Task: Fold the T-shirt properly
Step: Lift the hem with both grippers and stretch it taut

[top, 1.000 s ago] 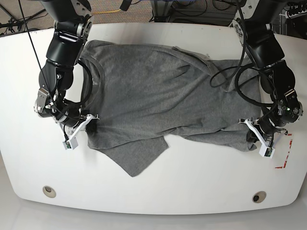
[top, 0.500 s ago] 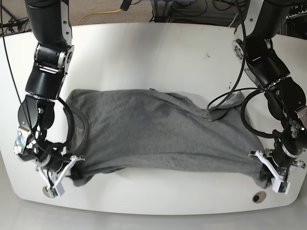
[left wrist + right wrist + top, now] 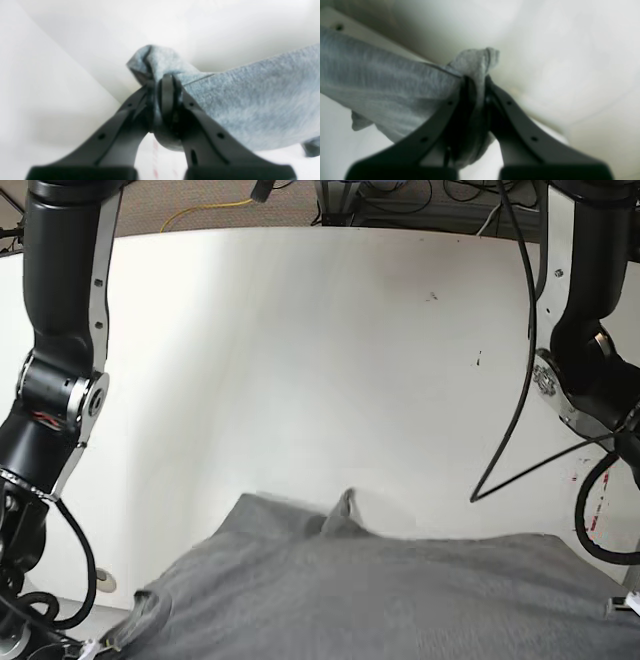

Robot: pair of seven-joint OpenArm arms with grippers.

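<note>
i see left gripper [image 3: 166, 86] clamped on t-shirt [image 3: 400, 600], right gripper [image 3: 476, 87] clamped on it too; no readable writing on shirt or table [image 3: 300, 360].

bright, even light throughout; both wrist views are soft and blurred, worst along the bottom edge, with faint grey shadows on the white background.

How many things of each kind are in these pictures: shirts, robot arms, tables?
T-shirt: 1
Arms, each with its pincer shut on the shirt, left pincer, right pincer: 2
Table: 1
Total: 4
</note>
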